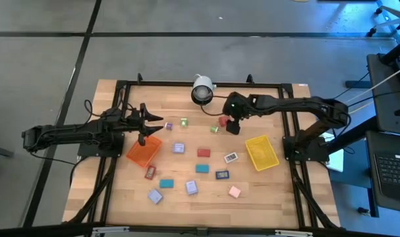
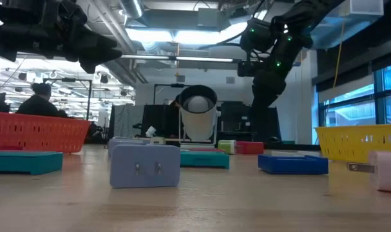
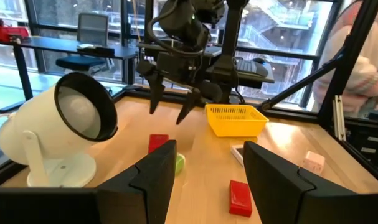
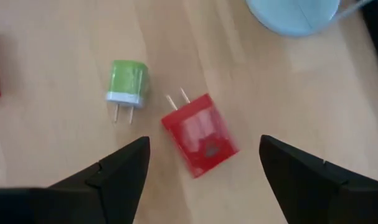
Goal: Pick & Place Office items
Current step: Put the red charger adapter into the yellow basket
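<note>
Small office items lie scattered on the wooden table (image 1: 120, 191): lavender (image 1: 178, 148), red (image 1: 203, 152), teal (image 1: 201, 168), dark blue (image 1: 222, 174) and pink (image 1: 234, 191) blocks. My right gripper (image 1: 231, 125) (image 4: 204, 142) hovers open, pointing down over a red plug block (image 4: 200, 134) that lies flat, prongs toward a green plug (image 4: 127, 84). Its fingers stand on either side of the red block, apart from it. My left gripper (image 1: 153, 125) (image 3: 210, 149) is open, raised level above the far end of the orange tray (image 1: 143, 151).
A yellow tray (image 1: 261, 153) sits right of the items, below the right arm. A white round lamp (image 1: 201, 90) (image 3: 70, 130) stands at the far edge. A small green item (image 1: 184, 122) lies between the grippers. People show in the room behind.
</note>
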Controlling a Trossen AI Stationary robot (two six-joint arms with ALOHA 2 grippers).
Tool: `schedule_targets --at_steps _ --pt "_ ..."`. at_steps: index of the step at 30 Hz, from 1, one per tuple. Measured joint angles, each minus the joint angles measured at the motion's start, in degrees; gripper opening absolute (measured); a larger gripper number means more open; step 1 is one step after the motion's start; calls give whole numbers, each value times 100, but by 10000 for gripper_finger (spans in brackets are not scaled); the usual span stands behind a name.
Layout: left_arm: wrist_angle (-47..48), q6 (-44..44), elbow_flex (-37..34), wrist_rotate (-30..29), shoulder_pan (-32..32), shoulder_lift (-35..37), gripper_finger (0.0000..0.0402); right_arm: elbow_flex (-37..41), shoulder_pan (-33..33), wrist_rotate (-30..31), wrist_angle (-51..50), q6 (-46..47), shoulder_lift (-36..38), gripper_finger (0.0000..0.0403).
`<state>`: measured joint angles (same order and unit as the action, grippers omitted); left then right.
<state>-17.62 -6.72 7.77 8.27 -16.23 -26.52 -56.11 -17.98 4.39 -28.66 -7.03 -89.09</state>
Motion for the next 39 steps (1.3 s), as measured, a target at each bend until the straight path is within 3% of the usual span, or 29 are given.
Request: schedule_targets --at_steps 8,39 --pt "37 212 0 0 1 2 183 -254 20 225 33 -697 -256 322" --pt "172 455 0 -2 0 0 183 -254 15 -121 171 -712 -1446 330"
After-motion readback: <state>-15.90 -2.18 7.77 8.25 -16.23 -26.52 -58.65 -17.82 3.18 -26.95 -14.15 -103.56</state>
